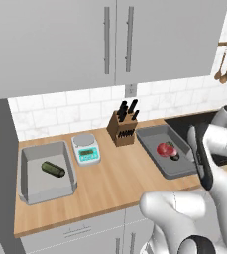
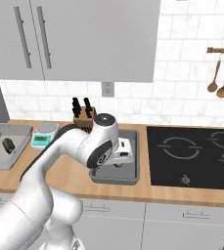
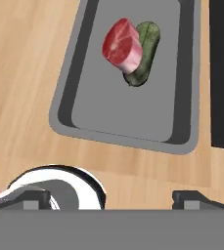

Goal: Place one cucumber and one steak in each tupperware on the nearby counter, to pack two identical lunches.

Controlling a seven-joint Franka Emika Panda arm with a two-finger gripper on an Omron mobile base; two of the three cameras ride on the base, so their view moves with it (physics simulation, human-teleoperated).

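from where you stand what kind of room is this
A home kitchen, rendered rather than real. It has a light wooden butcher-block counter with a wooden knife block of black-handled knives, a black glass cooktop set into the worktop, and wooden spoons hanging on a rail against white tile.

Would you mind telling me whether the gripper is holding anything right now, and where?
Nothing is held: the gripper is open above the counter, short of the tupperware.

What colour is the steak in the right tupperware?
Red with a pale pinkish rim, steak leaning on the dark green cucumber; hand view shows it best.
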